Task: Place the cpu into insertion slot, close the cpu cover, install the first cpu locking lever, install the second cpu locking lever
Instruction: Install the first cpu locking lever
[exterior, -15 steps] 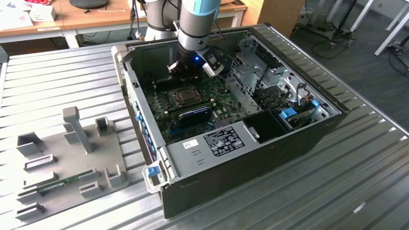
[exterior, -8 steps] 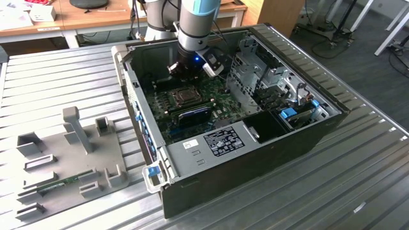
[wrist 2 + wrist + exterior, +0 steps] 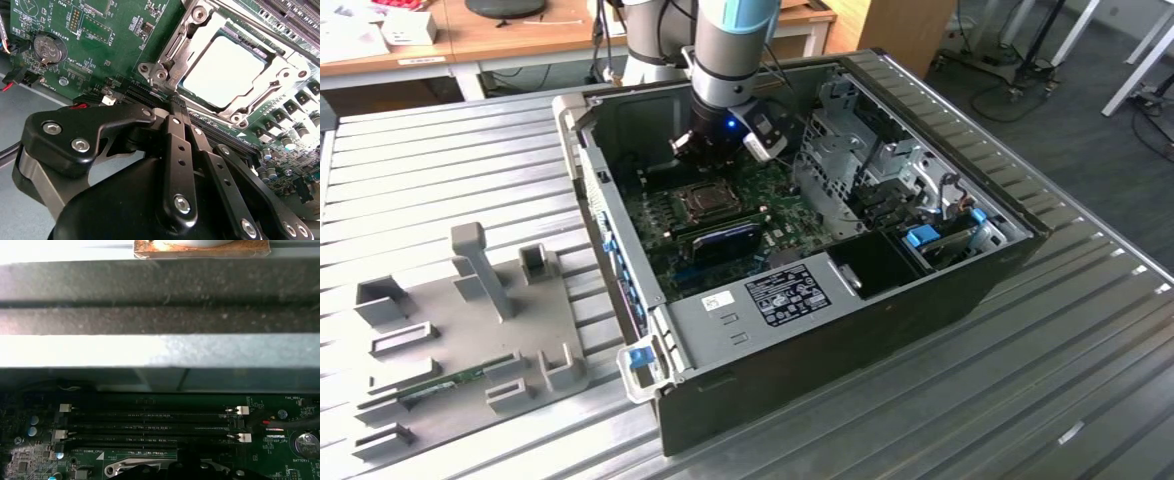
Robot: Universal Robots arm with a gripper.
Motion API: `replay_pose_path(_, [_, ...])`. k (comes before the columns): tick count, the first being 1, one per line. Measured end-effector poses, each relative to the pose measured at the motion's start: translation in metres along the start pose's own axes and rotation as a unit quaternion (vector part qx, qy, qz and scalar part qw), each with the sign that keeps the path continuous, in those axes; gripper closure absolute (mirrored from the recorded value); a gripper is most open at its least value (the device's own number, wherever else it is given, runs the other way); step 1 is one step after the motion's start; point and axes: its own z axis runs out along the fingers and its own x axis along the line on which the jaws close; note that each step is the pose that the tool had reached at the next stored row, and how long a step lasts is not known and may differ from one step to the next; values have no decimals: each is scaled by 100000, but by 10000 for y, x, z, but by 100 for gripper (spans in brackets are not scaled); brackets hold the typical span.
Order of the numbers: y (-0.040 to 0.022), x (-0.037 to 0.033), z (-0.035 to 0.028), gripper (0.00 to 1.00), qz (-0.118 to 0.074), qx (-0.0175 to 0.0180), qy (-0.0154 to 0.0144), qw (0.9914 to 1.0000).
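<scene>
Second wrist view shows the gripper [image 3: 170,107] with fingers seemingly pressed together, holding nothing, tips at the corner of the cpu cover [image 3: 192,55], which lies closed over the cpu [image 3: 227,72] in the insertion slot [image 3: 280,50]. Seating a lever needs steady downward pressure. The computer case [image 3: 987,270] holds the motherboard [image 3: 774,215].

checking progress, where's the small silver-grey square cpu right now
The small silver-grey square cpu sits in the socket under the silvery metal cover frame, just beyond the black gripper in the second wrist view.
</scene>
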Motion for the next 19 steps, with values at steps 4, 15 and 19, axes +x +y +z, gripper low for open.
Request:
replay_pose_path(4, [4, -1, -15, 90, 0, -11, -11, 100000])
replay_pose_path(15, [28, 12, -125, 90, -26, -10, -118, 100000])
replay_pose_path(19, [25, 64, -119, 90, -36, 3, -175, 100000])
